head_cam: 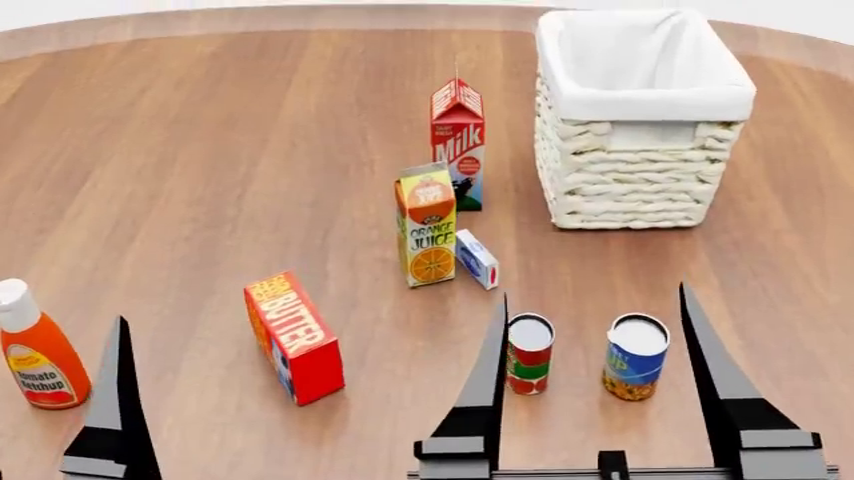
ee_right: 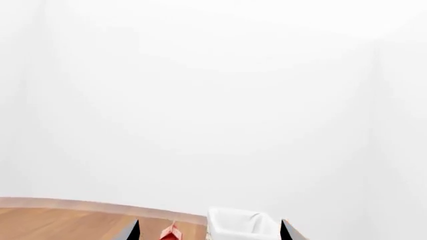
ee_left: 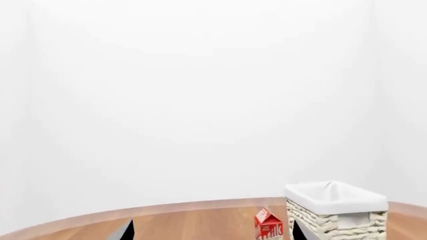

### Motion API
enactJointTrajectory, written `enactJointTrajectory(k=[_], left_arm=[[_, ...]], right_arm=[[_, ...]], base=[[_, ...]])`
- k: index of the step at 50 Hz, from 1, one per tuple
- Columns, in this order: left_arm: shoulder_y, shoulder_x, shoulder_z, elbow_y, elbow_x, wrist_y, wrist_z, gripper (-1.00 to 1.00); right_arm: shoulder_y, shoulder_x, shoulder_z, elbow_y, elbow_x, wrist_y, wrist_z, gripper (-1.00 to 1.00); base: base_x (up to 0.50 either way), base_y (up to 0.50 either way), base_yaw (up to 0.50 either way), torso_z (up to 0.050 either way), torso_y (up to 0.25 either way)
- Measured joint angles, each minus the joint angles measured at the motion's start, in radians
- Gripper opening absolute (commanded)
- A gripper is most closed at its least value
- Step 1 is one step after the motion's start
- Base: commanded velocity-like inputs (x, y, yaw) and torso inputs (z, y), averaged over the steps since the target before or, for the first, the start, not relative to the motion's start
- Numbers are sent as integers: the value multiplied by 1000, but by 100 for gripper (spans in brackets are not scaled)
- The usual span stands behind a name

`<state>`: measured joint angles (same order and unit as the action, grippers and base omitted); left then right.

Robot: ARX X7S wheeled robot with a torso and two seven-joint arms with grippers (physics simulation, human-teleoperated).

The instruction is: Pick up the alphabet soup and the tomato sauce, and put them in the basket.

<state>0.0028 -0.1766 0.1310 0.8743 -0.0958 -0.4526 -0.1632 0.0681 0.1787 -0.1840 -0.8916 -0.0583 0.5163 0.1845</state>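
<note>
The alphabet soup (head_cam: 635,357), a blue can, stands upright at the near right of the wooden table. To its left stands the red-and-green tomato sauce (head_cam: 530,354), a little apart from it. The cream wicker basket (head_cam: 643,175) sits at the far right; its cloth-lined inside looks empty. It also shows in the wrist views as basket (ee_left: 337,210) and basket (ee_right: 243,225). My right gripper (head_cam: 594,290) is open; in the head view both cans show between its fingers, neither touched. My left gripper (ee_left: 212,222) is open with nothing in it; one finger (head_cam: 118,400) shows at the near left.
A milk carton (head_cam: 458,140), an orange juice carton (head_cam: 427,225) and a small white-and-blue box (head_cam: 477,258) stand mid-table, left of the basket. A red butter box (head_cam: 294,338) and an orange ketchup bottle (head_cam: 38,350) are at the near left.
</note>
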Motion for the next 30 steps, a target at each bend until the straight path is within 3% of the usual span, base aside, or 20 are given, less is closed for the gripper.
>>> enactJointTrajectory(k=[30], left_arm=[[2, -23, 20, 15, -12, 8, -23, 100]], right_arm=[[6, 19, -6, -8, 17, 14, 18, 100]], base=[[500, 0, 0, 0, 1]])
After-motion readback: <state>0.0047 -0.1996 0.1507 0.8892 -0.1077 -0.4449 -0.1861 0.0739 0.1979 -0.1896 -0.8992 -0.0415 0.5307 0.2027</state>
